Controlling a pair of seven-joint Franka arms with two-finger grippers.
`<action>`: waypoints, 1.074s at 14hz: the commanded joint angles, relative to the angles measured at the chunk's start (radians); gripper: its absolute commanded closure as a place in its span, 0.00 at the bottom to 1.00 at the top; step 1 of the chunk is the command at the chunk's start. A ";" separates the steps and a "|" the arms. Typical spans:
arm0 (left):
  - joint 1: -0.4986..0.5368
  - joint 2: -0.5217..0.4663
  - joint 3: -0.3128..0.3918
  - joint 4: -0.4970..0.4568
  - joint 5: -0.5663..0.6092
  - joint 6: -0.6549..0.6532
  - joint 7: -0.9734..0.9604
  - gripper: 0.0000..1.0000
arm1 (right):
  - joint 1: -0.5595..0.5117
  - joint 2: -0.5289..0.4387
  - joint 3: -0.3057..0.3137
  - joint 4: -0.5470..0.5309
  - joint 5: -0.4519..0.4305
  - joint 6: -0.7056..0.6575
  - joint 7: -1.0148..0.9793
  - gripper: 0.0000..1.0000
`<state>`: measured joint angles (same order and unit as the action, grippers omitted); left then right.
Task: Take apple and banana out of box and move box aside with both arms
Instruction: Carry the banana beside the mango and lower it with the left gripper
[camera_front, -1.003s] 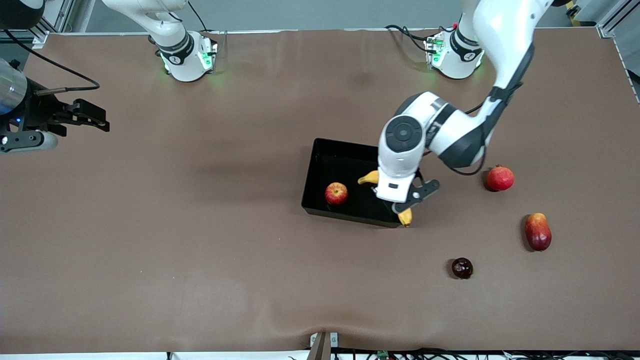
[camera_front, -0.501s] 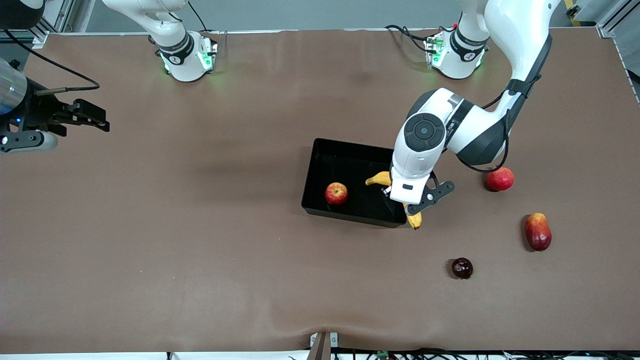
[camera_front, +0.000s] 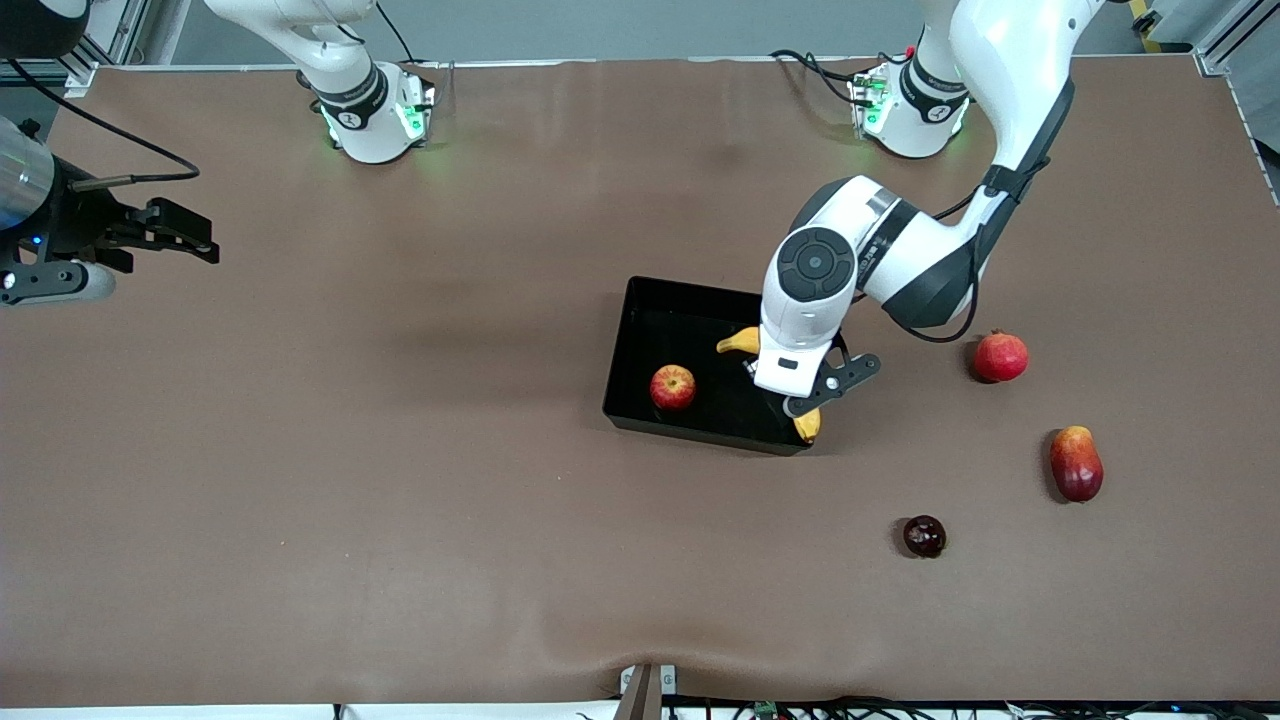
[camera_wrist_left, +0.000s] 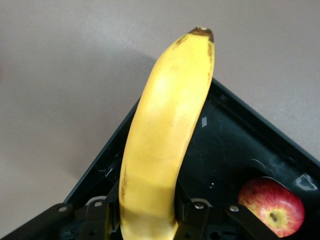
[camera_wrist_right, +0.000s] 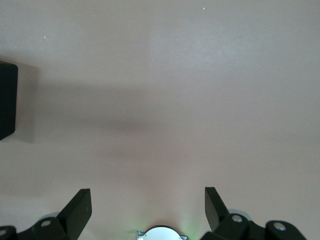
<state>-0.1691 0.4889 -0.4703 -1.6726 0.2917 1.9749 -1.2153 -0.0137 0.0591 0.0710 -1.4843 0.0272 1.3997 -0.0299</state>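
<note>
Left gripper (camera_front: 778, 398) clamped on banana (camera_front: 741, 343) over tray (camera_front: 640, 312) at its left-arm end (apple (camera_front: 673, 387) already inside). Right gripper (camera_wrist_right: 147, 202) spread wide, holding nothing, waiting above table (camera_front: 400, 500).

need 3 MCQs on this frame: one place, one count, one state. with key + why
1. Where is the apple?
A. in the black tray
B. on the table beside the pomegranate
C. in the right gripper

2. How many fruits lie on the table outside the tray?
A. one
B. three
C. five

3. What is the left gripper doing?
A. open over bare table
B. shut on the banana, over the tray's corner toward the left arm's end
C. shut on the apple

Key:
1 A: the apple sits on the tray floor.
2 B: pomegranate, mango-like fruit and a dark round fruit.
3 B: the left wrist view shows the fingers clamping the banana; the right gripper waits open over bare table.
</note>
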 joint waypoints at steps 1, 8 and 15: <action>0.016 -0.019 -0.005 0.002 -0.013 -0.043 0.016 1.00 | -0.002 0.001 0.003 0.004 0.002 -0.005 0.007 0.00; 0.186 -0.072 -0.010 0.004 -0.028 -0.088 0.242 1.00 | -0.002 0.001 0.003 0.004 0.002 -0.002 0.008 0.00; 0.431 -0.038 -0.008 0.001 -0.032 -0.080 0.555 1.00 | -0.002 0.008 0.003 0.004 0.002 -0.008 0.005 0.00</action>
<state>0.2172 0.4454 -0.4672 -1.6677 0.2766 1.8985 -0.7146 -0.0135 0.0668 0.0714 -1.4853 0.0272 1.3993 -0.0299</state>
